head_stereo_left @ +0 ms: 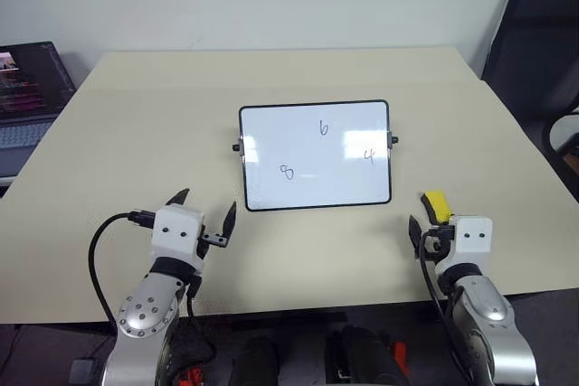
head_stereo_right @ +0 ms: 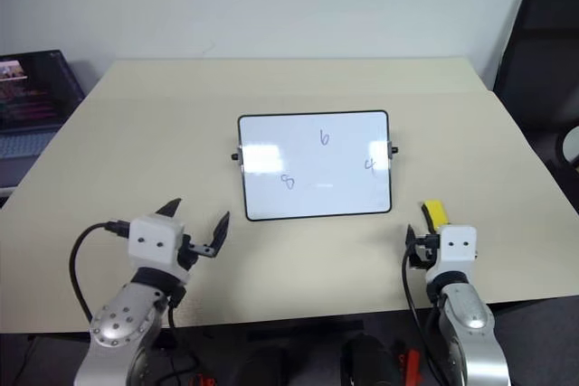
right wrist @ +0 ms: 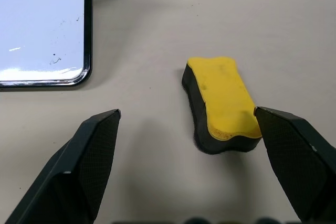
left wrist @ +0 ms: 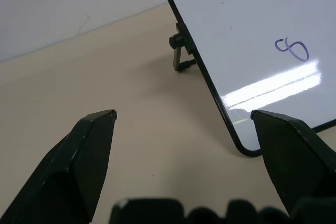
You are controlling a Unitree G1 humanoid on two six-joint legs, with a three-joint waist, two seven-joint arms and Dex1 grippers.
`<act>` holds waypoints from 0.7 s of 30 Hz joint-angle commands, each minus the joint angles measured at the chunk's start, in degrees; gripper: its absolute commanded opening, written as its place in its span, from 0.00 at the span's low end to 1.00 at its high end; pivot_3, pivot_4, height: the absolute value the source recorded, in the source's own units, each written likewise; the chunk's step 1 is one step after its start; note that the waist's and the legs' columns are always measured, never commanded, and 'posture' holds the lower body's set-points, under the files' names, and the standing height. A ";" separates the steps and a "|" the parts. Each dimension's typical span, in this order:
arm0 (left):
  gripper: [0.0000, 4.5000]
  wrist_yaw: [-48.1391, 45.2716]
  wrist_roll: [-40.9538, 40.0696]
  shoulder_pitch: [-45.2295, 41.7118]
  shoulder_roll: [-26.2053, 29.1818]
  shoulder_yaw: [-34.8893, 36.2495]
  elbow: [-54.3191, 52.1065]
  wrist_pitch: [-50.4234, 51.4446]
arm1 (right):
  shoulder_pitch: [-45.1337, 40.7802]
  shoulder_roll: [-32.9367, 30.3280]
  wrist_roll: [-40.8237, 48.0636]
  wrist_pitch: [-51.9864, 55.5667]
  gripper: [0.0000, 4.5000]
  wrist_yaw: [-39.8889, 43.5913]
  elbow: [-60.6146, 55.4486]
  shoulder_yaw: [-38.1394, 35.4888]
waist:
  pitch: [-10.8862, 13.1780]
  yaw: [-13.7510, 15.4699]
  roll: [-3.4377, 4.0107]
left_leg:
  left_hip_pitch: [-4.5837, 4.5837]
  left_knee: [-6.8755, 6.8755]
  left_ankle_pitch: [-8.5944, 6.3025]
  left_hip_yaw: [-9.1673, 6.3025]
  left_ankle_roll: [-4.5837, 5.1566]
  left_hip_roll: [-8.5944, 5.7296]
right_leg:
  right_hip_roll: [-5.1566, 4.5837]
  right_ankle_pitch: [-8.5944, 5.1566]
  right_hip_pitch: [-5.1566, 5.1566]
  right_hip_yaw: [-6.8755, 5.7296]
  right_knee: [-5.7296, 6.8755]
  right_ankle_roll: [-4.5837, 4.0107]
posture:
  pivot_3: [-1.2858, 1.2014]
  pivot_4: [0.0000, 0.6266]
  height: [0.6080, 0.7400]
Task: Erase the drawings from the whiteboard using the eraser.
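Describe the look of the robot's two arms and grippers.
Both arms are silver-grey metal with rounded joints dotted by small dark holes. Each ends in a white boxy wrist block with two dark dots. The left gripper and right gripper have black, pointed, wedge-shaped fingers. A black cable loops beside each wrist.

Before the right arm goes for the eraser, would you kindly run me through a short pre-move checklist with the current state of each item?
1. Right gripper open: ok, jaws stand wide.
2. Eraser free on the table, yellow side up: ok.
3. Eraser centred between the jaws: not ok, it lies close to one finger and ahead of the tips.
4. Whiteboard propped and unobstructed: ok.
5. Drawings to erase: the 6, 4 and 8 are all unerased.
6. Left gripper open, short of the whiteboard, holding nothing: ok.
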 commanded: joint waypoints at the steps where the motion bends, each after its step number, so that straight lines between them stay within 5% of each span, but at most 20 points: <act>1: 1.00 0.78 0.61 -0.89 -0.43 -0.63 -0.03 -1.09 | 0.08 -0.99 -0.11 -2.15 0.99 0.28 -0.46 -2.10 | 0.00 0.00 0.00 | 0.00 0.01 0.00 0.01 0.00 -0.01 | 0.00 0.00 0.00 0.00 0.00 0.00 | 0.52 0.24 1.00; 21: 1.00 0.30 -2.24 -5.42 -0.79 0.15 1.29 -0.18 | -3.75 -2.95 0.72 -3.26 0.99 2.07 4.06 -4.60 | 0.00 -0.04 0.00 | -0.01 0.02 0.00 0.06 0.01 -0.01 | 0.03 0.02 0.02 0.01 0.07 0.04 | 0.52 0.24 1.00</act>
